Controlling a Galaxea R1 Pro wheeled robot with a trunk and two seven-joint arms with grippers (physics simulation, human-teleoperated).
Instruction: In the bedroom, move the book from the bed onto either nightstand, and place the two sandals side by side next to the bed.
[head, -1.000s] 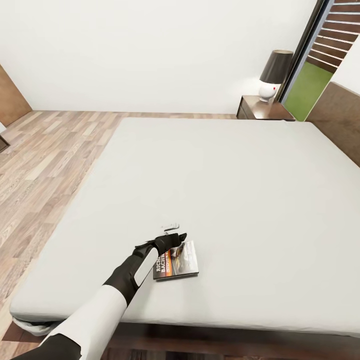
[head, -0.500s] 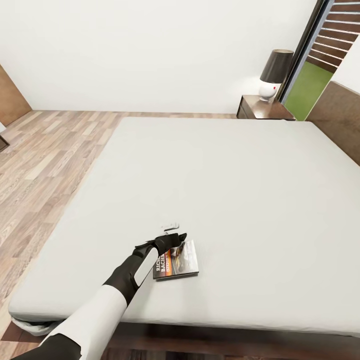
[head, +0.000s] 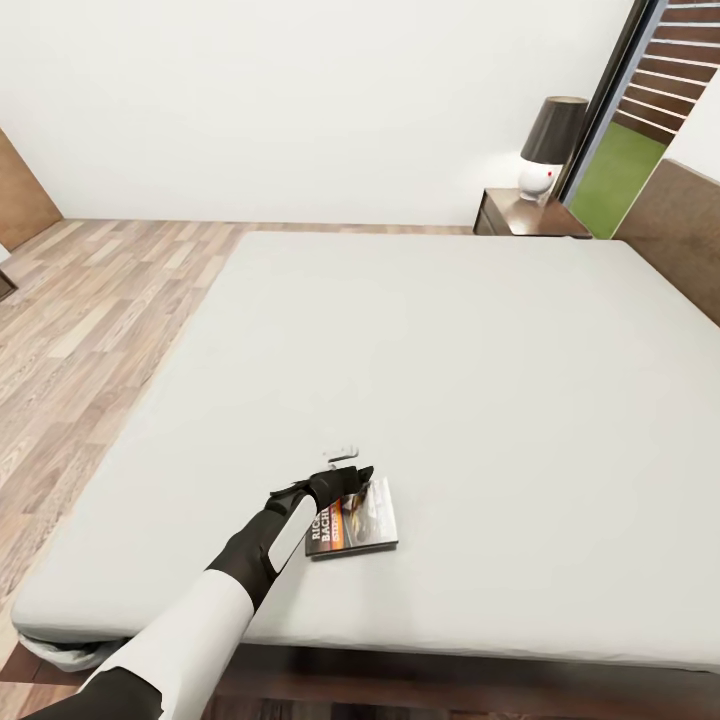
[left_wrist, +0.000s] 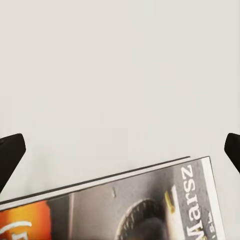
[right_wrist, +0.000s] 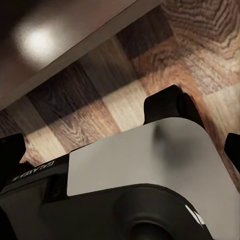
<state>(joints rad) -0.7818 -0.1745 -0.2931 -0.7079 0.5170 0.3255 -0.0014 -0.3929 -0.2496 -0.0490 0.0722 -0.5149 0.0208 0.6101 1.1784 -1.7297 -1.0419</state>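
1. Grey mattress of the bed (head: 480, 350) takes up most of my head view, with wood-plank floor (head: 90, 320) along its left side and a white wall behind.
2. Nearest to me, my left arm reaches out over the foot end of the mattress, and its left hand (head: 340, 476) sits over the far edge of the book (head: 353, 520).
3. From the left wrist camera, I see the two dark fingertips (left_wrist: 11, 155) spread wide apart, one at each side, so that hand is released; the book (left_wrist: 145, 205) lies flat on the mattress between them.
4. My right wrist camera looks down at the floor (right_wrist: 200, 45) and part of the robot's own body; the right hand's dark fingertips (right_wrist: 12, 150) stand apart with nothing between them.
5. Farthest off, at the bed's far right corner, a nightstand (head: 525, 218) carries a lamp (head: 548, 145).
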